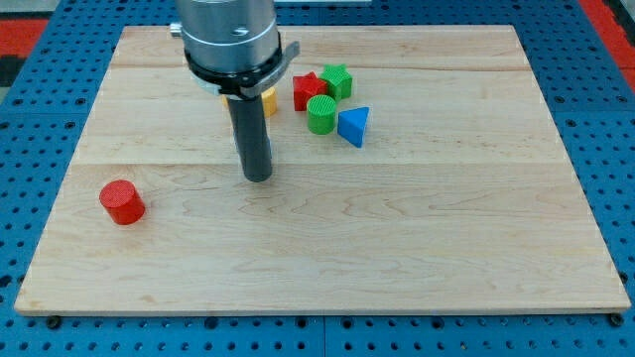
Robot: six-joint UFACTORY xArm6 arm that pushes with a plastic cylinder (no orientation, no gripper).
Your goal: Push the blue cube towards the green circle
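Red cylinder [122, 202] sits nearest, low on the view's left of the tabletop [417, 248], alone. Next along is my tip [258, 177], down on the wood, touching no block and well apart from the cluster further up and to the view's right. No pincer on this arm, just the rod, so there's no open/closed state to give.

Yellow block [269, 100] is half hidden behind the rod, shape unclear. Then red star [308, 91], w/ green circle [321, 114] just below it and green star [337, 80] just above-right.

Blue triangle is a separate block [354, 126], not the cube. It lies right beside the green circle on its right; can't tell if they touch.

Progress, as I judge it: not done, the blue cube is behind my rod, still well short of green. Most of the push is left, and for that my tip is on the wrong side and would need to get round to blue's left.
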